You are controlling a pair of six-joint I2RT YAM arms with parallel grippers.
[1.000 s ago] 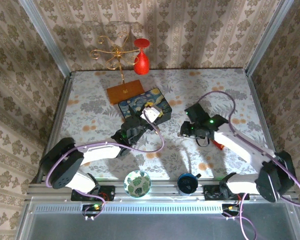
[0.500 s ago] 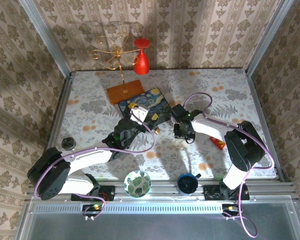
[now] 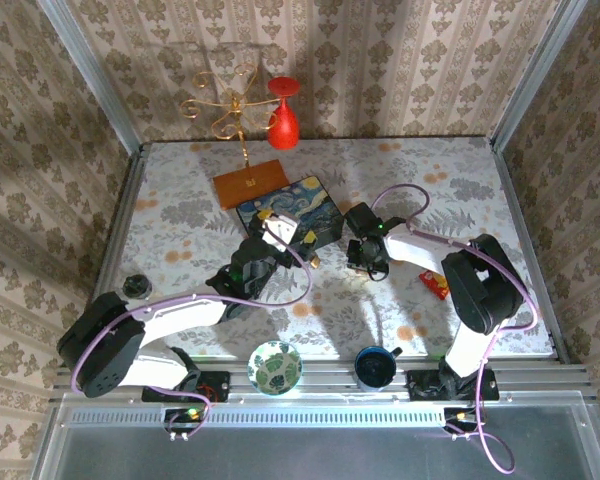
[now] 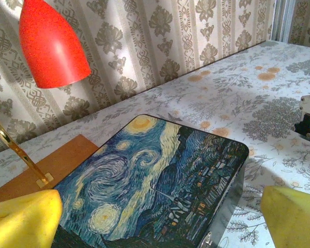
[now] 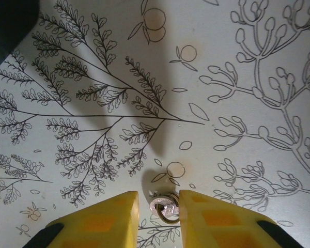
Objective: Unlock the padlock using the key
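The key [image 5: 164, 209], a small silver key on a dark ring, lies flat on the tablecloth. My right gripper [image 5: 159, 212] points down with its yellow fingers on either side of it; a gap shows on the left and the right finger [image 5: 212, 217] is at the ring. From above, that gripper [image 3: 367, 260] sits just right of the painted blue box [image 3: 288, 212]. The padlock [image 3: 313, 261] is a tiny brassy piece at the box's near right corner, with a silvery bit of it [image 4: 208, 240] at the box's front wall. My left gripper [image 4: 160, 225] hovers wide open over the box lid [image 4: 155, 181].
A red wine glass [image 3: 283, 115] and a gold wire stand [image 3: 228, 103] on a wooden base [image 3: 250, 183] stand behind the box. A patterned bowl [image 3: 275, 366] and a blue mug [image 3: 377, 366] sit at the near edge. A red packet [image 3: 436, 287] lies to the right.
My left gripper opened wide and drew back a little from the box's near corner. My right gripper moved left toward the box and came down around the key, its fingers narrowing.
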